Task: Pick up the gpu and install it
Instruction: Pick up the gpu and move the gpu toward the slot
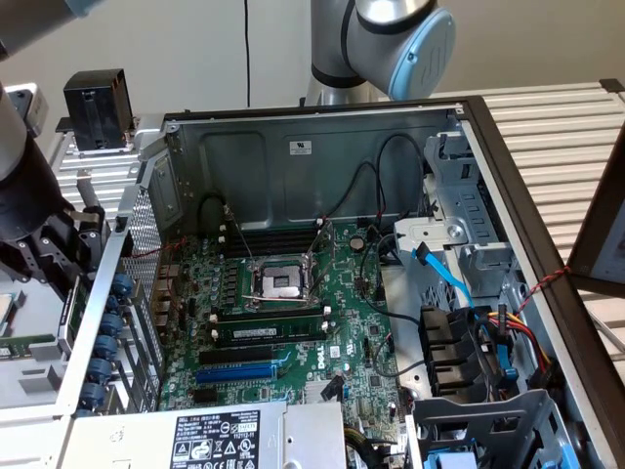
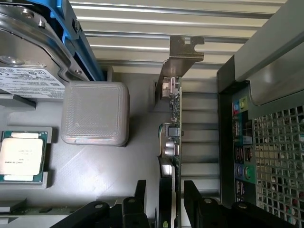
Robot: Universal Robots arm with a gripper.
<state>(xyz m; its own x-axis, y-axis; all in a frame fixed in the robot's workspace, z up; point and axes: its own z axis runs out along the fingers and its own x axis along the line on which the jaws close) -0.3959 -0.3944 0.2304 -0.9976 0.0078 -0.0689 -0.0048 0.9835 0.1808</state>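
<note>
GPU (image 2: 176, 118) stands on edge on a grey tray (image 2: 118, 175) outside the computer case (image 2: 278, 156). It sits between a white textured block (image 2: 95, 114) and the case's rear port panel (image 2: 240, 156), with its metal end bracket (image 2: 183, 50) at the end away from the gripper (image 2: 166, 190). The gripper's 2 black fingers (image 2: 192, 199) are spread and straddle the near end of the card, 1 on each side, with a clear gap on the fan-shroud side. A processor chip (image 2: 21, 156) lies in a pocket of the tray; its print is too faint to read, as is the label on the hard drive (image 2: 28, 71) in blue rails.

In the exterior view the gripper (image 1: 39, 244) hangs outside the case at that view's left. The motherboard (image 1: 352, 366) carries a white "DELL" mark (image 1: 337, 349). The power supply label (image 1: 217, 437) and a white sticker (image 1: 301, 147) on the case wall are too small to read.
</note>
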